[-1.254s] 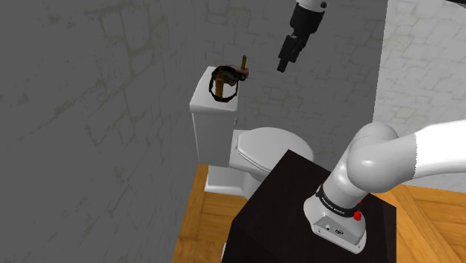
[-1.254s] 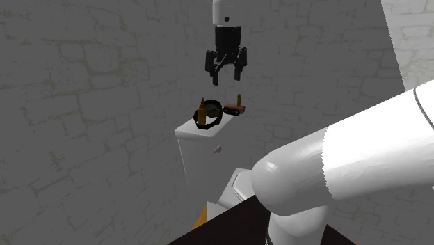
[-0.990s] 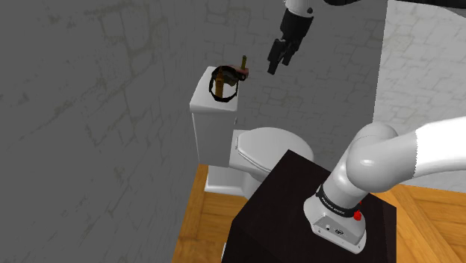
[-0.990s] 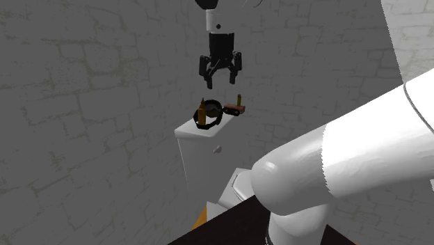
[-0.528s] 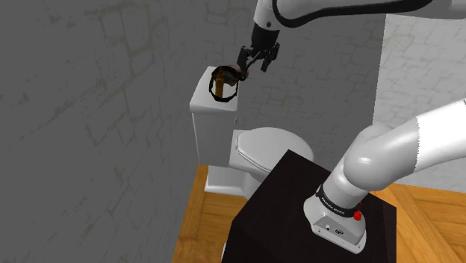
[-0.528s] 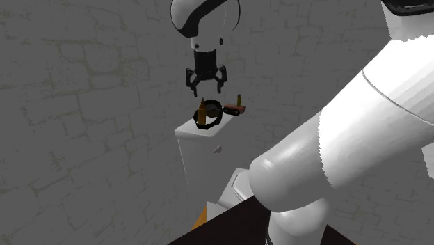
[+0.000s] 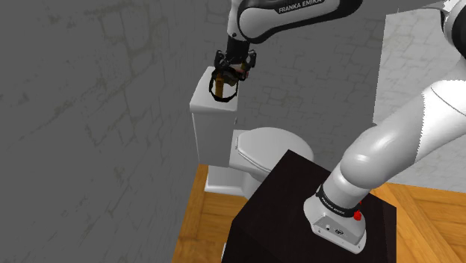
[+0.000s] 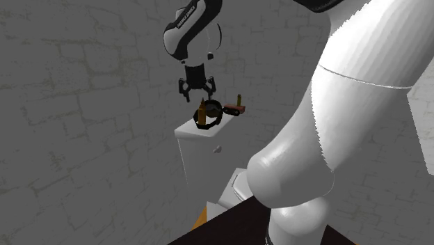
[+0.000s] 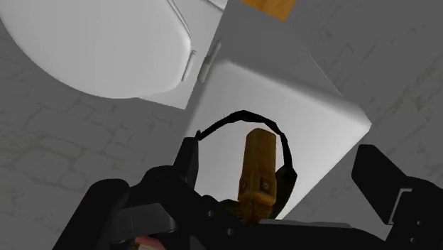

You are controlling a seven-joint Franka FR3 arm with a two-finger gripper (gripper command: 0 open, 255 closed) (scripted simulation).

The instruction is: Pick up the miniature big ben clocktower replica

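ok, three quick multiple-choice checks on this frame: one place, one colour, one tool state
1. Where does the tower stand?
A. on the floor
B. on the toilet tank
C. on the robot's box

2. What colour is the tower?
A. white
B. blue
C. brown

3. How is the tool?
A. open
B. shut on the tower
C. shut on nothing

Answers:
1 B: it stands upright on the tank's lid.
2 C: it shows brown in the wrist view.
3 A: the fingers stand apart just above the tower.
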